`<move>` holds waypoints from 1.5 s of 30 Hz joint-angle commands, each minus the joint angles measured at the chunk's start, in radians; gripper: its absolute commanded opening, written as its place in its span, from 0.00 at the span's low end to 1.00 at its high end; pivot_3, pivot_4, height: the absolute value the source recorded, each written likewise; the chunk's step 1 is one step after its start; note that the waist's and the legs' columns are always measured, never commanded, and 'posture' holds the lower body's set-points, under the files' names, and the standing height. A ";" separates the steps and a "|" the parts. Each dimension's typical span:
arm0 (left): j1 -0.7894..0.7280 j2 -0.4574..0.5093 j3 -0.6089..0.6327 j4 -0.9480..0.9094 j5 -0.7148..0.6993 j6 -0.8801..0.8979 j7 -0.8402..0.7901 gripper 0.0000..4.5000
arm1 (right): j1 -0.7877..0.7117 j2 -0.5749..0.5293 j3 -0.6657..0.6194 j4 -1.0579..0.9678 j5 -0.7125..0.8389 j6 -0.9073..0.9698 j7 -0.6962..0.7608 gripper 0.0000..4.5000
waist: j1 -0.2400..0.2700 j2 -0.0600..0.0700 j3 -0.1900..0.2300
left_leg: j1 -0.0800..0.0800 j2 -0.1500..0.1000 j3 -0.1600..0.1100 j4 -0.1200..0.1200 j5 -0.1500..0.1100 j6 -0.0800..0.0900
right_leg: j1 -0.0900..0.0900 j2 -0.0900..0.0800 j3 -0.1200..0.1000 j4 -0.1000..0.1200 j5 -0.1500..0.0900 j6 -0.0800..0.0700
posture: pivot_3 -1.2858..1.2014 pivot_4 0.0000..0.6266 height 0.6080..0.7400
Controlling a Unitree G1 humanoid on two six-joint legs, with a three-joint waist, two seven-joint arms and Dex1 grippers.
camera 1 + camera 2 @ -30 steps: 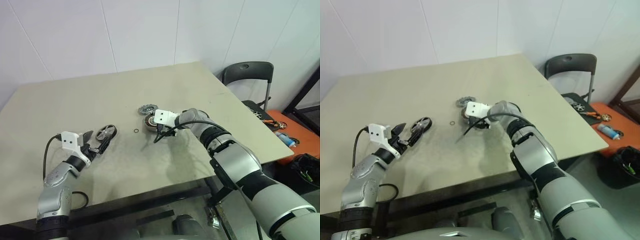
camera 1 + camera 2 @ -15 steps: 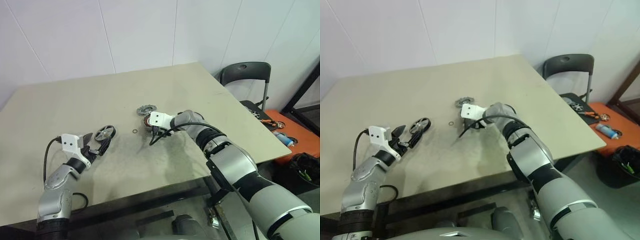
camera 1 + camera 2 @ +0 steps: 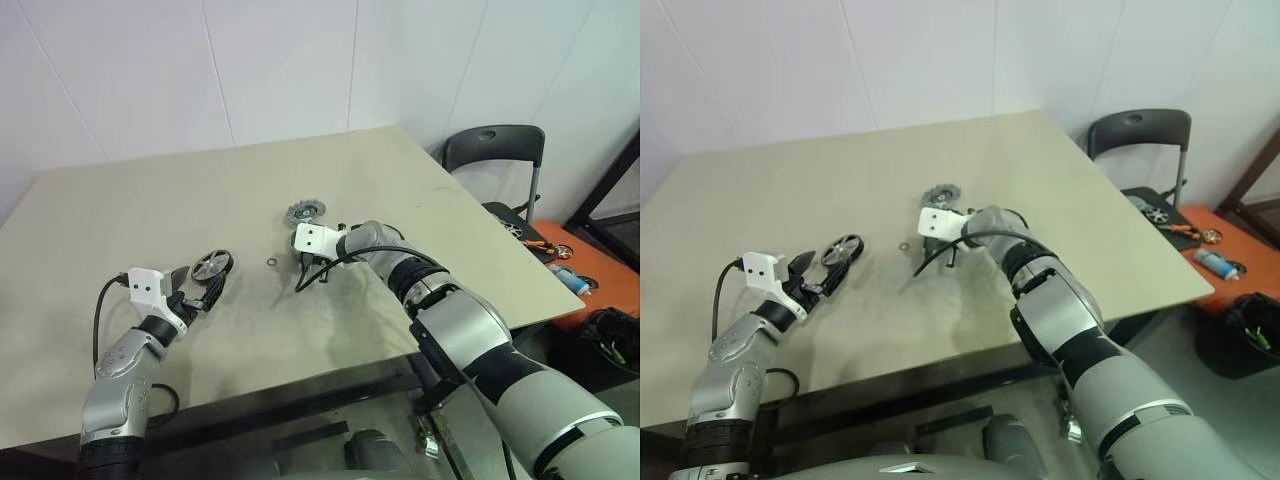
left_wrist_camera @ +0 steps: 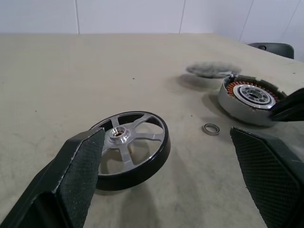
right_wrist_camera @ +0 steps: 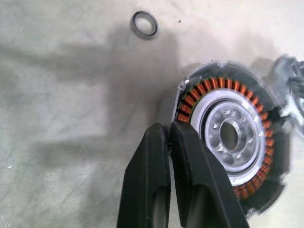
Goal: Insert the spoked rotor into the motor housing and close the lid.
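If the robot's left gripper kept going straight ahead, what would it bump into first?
Probably the spoked rotor: it lies right ahead of the open left gripper, between its fingers' line. Depth is hard to judge, though.

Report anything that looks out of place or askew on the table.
The spoked rotor sits tilted, one edge raised off the table. The right gripper is pinched shut on the motor housing rim.

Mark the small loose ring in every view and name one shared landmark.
Left eye view: small ring between the spoked rotor and the motor housing.
Right eye view: ring, same spot.
Left wrist view: ring before the housing.
Right wrist view: ring apart from the housing.
Shared landmark: the lid.
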 commanded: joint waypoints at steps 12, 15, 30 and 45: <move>-0.035 -0.001 0.000 -0.011 0.009 -0.020 0.014 1.00 | -0.071 0.009 -0.044 -0.046 0.072 0.003 0.290 0.04 | -0.003 0.000 0.000 | 0.000 0.000 0.000 -0.001 0.000 0.000 | 0.000 0.000 0.000 0.000 0.000 0.000 | 0.52 0.00 1.00; -0.040 -0.002 -0.004 -0.001 0.011 -0.024 0.012 1.00 | -0.091 -0.010 -0.060 -0.097 0.118 0.004 0.498 0.04 | -0.007 0.001 0.000 | -0.001 0.000 0.000 -0.002 0.000 0.000 | -0.002 0.000 0.000 -0.001 0.000 0.000 | 0.52 0.00 1.00; -0.080 -0.008 -0.020 0.050 0.025 -0.035 -0.011 1.00 | 0.240 -0.282 -0.020 -0.732 0.209 0.246 0.807 0.04 | 0.006 0.001 0.001 | -0.002 0.000 0.000 -0.001 0.000 0.000 | -0.002 0.000 -0.001 -0.001 -0.001 0.000 | 0.52 0.00 1.00; -0.138 0.009 -0.036 0.110 0.032 -0.036 -0.046 1.00 | 0.336 -0.315 -0.026 -0.991 0.298 0.464 0.643 0.04 | 0.009 0.001 0.001 | -0.001 0.000 0.000 0.000 0.000 0.000 | 0.000 0.000 -0.001 -0.001 -0.003 0.004 | 0.52 0.00 1.00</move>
